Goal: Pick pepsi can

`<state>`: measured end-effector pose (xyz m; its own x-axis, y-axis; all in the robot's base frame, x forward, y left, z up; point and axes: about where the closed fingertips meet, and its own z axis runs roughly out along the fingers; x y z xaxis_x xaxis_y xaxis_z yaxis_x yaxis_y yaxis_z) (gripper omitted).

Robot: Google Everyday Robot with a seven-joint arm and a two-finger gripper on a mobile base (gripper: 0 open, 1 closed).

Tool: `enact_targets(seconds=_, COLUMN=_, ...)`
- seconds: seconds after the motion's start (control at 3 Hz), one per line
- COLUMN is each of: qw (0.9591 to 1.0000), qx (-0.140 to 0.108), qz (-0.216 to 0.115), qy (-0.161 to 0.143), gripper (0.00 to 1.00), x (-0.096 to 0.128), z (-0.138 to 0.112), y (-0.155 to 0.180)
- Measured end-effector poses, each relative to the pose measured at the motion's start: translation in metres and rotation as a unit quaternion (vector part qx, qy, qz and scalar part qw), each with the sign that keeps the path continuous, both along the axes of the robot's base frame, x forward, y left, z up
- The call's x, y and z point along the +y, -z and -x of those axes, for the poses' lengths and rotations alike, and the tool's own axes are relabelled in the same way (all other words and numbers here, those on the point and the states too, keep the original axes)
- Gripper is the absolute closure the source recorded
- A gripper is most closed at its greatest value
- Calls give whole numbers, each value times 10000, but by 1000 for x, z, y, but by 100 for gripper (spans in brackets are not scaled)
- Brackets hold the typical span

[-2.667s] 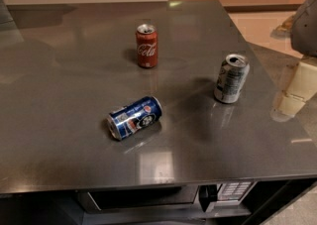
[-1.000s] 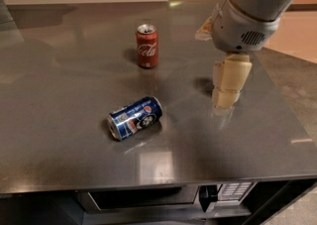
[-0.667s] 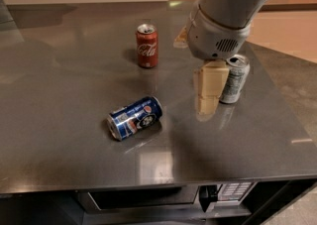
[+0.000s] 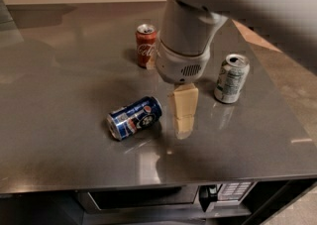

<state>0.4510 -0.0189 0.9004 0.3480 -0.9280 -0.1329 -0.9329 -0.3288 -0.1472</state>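
Currently the gripper (image 4: 183, 112), fully open, hangs just beside the pepsi can (image 4: 134, 118) lying on its side. A glancing descent could roll the can away.

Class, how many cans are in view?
3: pepsi can on its side, front; red can upright, back; silver can upright, right. Gripper hangs just right of the pepsi can; the arm may hide more.

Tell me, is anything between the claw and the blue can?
Nothing visible. The claw hangs just beside the blue can, which lies on its side; only tabletop shows between them. The red can and silver can stand farther away.
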Motion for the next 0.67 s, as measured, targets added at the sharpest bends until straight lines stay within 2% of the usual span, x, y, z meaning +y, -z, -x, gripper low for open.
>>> enact_targets(seconds=0.67, qw=9991, qx=-29, qz=357, qy=-244, gripper=0, x=23, z=-9, y=35)
